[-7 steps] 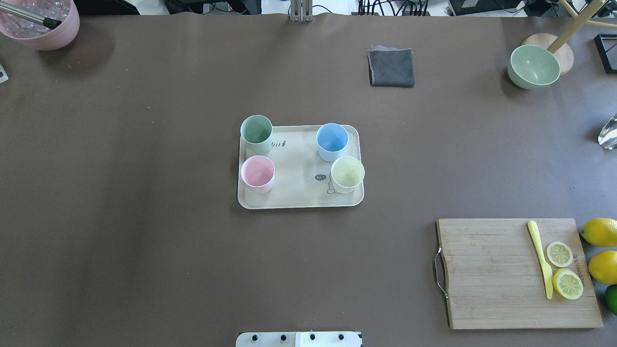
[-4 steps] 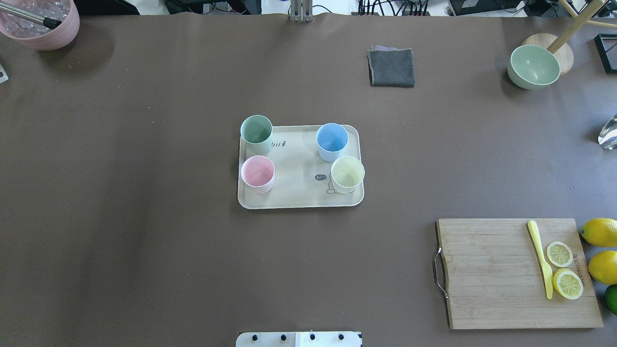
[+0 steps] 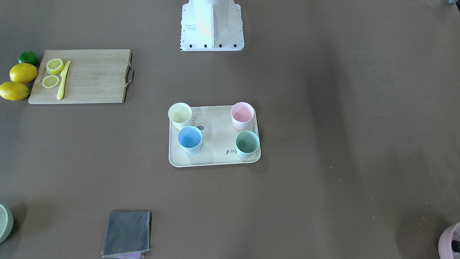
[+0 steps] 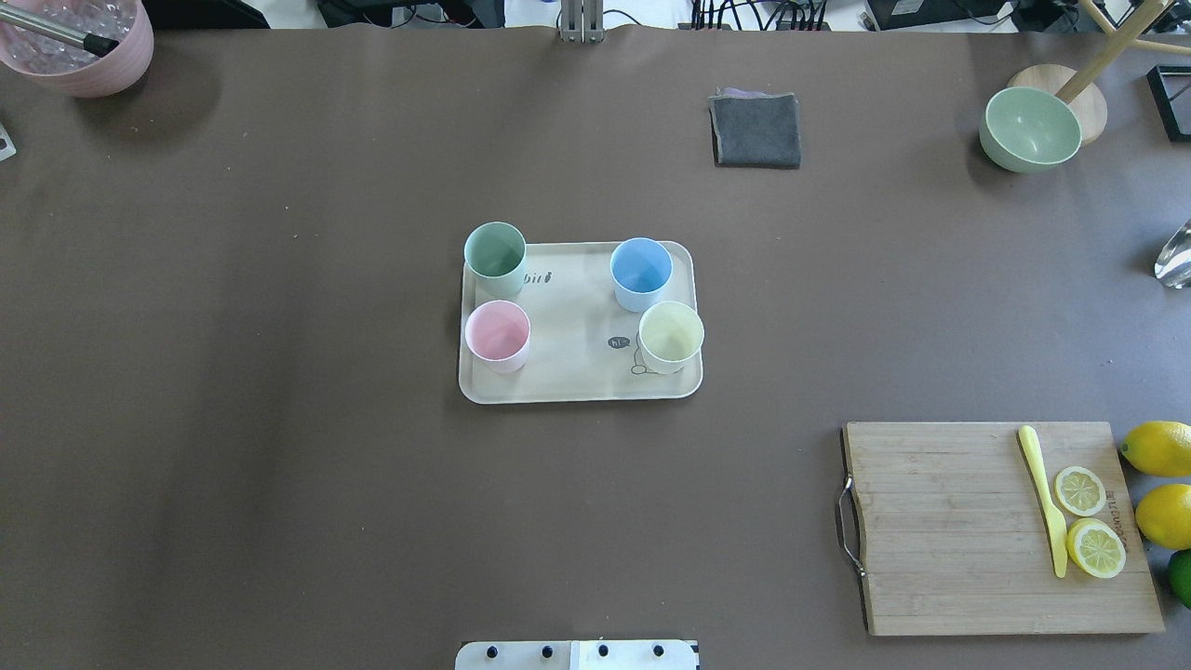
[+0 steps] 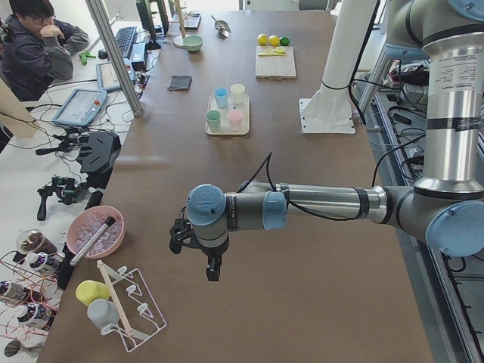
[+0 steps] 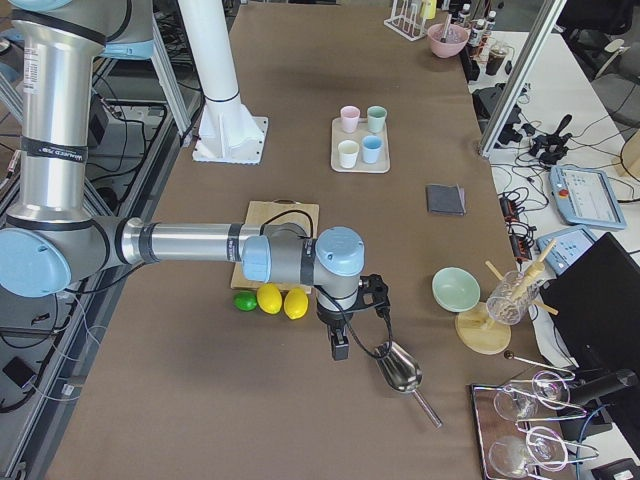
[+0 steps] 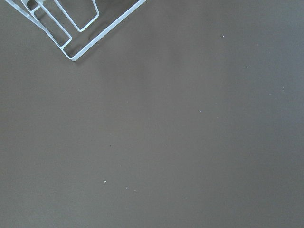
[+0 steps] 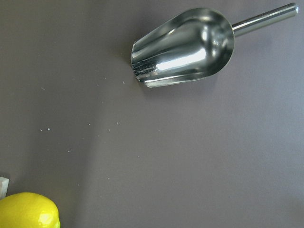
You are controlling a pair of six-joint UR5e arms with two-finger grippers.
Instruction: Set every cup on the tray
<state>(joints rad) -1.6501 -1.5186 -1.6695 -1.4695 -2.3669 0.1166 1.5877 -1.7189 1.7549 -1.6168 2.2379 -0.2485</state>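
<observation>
Overhead exterior is showing nothing changing from a second ago. The tray (image 4: 577, 321) is lying where it was, with all four cups still standing upright on it: the mint cup (image 4: 495, 251) at its far-left corner, the blue cup (image 4: 641, 267) far right, the pink cup (image 4: 497, 332) near left and the yellow cup (image 4: 671, 335) near right. A bubble (image 4: 619, 342) printed on the tray is reading "hi~", and script beside the mint cup is showing only in part. The left gripper (image 5: 210, 265) and right gripper (image 6: 340, 345) are hanging well apart from the tray; I cannot tell how their jaws stand.
</observation>
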